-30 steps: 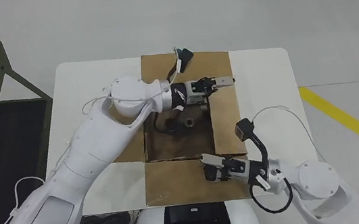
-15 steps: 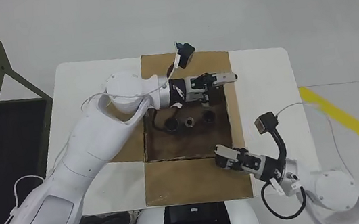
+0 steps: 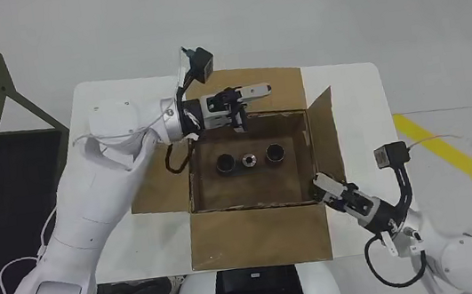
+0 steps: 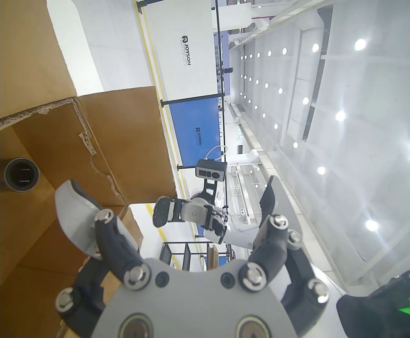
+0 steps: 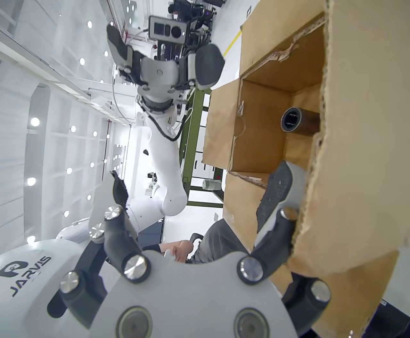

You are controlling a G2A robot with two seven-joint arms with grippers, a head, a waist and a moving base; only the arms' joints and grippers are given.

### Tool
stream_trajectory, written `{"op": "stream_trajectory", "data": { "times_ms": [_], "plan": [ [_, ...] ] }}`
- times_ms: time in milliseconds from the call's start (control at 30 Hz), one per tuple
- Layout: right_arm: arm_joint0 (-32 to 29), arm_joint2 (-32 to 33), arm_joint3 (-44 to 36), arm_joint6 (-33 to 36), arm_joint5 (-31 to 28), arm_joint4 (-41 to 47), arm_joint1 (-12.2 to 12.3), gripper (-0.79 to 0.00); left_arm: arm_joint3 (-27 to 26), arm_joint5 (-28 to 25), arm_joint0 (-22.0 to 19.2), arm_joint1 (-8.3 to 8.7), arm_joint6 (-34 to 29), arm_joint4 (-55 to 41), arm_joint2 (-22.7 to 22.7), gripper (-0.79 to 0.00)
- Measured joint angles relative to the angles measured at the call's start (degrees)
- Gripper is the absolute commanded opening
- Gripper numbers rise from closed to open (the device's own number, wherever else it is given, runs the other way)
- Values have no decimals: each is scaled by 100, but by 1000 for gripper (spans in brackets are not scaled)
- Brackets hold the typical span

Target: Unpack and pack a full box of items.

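Over the far edge of the box (image 3: 224,195) my left gripper (image 3: 248,102) hangs spread wide and empty. At the box's near right corner my right gripper (image 3: 324,186) is spread too, holding nothing, with one finger (image 5: 275,189) just inside the raised right flap (image 3: 324,131). Two dark cylinders (image 3: 249,159) and a silvery one between them stand upright in a row on the box floor. I judge them to be metal sleeves: stiff, heavy for their size and smooth enough to slip, so I would pinch across the outer wall near the top. The flap is light and will bend. I see no label on the box or the cylinders. The panels (image 4: 166,73) beyond the box carry print, which I leave unread.
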Motion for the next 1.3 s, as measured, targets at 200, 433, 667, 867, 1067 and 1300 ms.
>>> {"op": "stream_trajectory", "data": {
  "times_ms": [200, 433, 667, 867, 1067, 1300],
  "plan": [
    [24, 160, 171, -266, 24, 135, -12, 0, -192, -155, 293, 136, -421, 47, -558, 0],
    [258, 259, 504, -324, -16, 388, -23, 0, -119, -578, 591, 268, -732, 132, -1176, 0],
    [330, 430, 718, -662, 106, 400, -40, 0, 264, -675, 762, 389, -922, 80, -1806, 0],
    [558, 407, 1001, -862, 331, 258, -54, 0, 405, -720, 901, 479, -1063, -80, -2293, 0],
    [709, 287, 1162, -1102, 648, 17, -74, 0, 653, -806, 967, 545, -1188, -319, -2648, 0],
    [845, 191, 1330, -1226, 858, -125, -96, 0, 901, -830, 955, 627, -1067, -188, -2948, 0]
  ]
}}
